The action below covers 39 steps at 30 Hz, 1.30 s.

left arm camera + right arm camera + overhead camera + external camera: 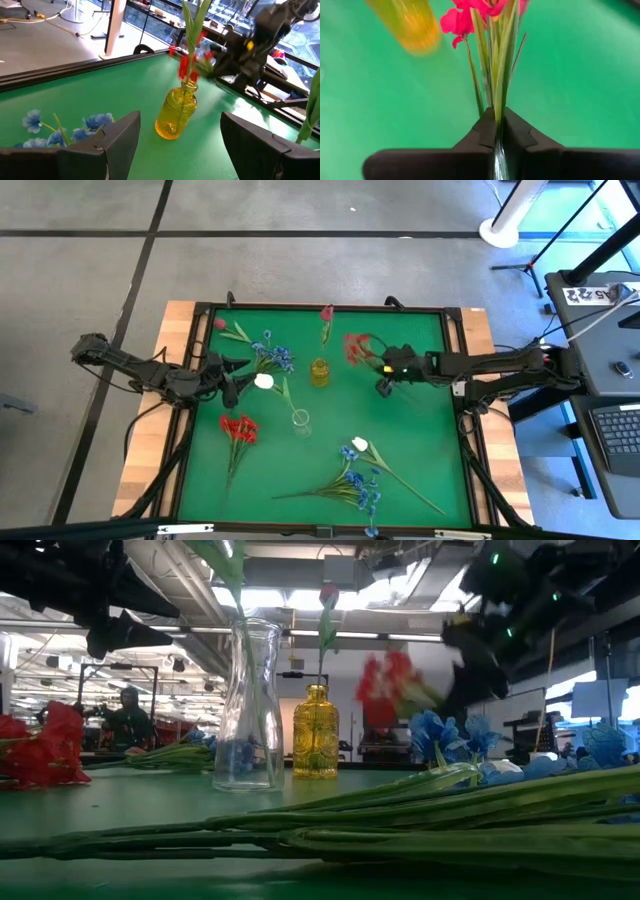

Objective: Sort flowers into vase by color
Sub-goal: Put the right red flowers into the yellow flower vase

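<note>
Overhead view of the green bench (420, 440). Right gripper (384, 387), right of frame centre, with fingers (485, 131) pressed together on the green stems of a red flower cluster (358, 347), whose blooms lie just right of the yellow vase (319, 371). That vase stands at upper centre and holds a pink bud (327, 313) on an upright stem. Left gripper (232, 390), at centre left, with fingers (107, 137) spread and holding nothing, close beside a white bud (264, 381). Clear glass vase (301, 422) near centre, below the yellow one. A second red cluster (238, 428) lies at lower left; blue clusters (358, 485) with another white bud rest at lower centre; more blue flowers (274, 356) lie at upper left of centre.
</note>
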Available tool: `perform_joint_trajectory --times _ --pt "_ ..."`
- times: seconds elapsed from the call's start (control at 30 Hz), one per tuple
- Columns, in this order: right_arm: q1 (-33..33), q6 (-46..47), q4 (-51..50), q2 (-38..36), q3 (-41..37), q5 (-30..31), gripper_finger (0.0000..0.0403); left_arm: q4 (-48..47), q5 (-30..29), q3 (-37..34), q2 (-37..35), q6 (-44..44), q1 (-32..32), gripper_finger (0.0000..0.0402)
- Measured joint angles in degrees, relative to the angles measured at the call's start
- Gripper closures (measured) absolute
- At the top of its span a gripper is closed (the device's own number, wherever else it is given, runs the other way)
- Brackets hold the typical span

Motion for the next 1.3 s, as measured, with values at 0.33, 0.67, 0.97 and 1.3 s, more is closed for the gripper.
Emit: perform_joint_trajectory --times 0.33,0.67,0.97,1.3 --pt "3.0 -12.3 44.6 -2.4 0.1 -1.0 0.0397 -0.1 0.1 0.0 0.0 5.2 0.0 0.0134" --pt "6.9 -25.5 83.6 12.7 0.4 -2.9 0.0399 -0.1 7.4 0.0 0.0 2.0 0.0 0.0134" --pt "4.4 -29.0 94.7 27.7 9.5 -9.0 0.0400 -0.1 7.8 0.0 0.0 1.9 0.0 0.0134" --pt "1.3 -25.6 94.8 34.8 12.8 -11.3 0.0401 -0.6 8.1 0.0 0.0 1.9 0.0 0.0134"
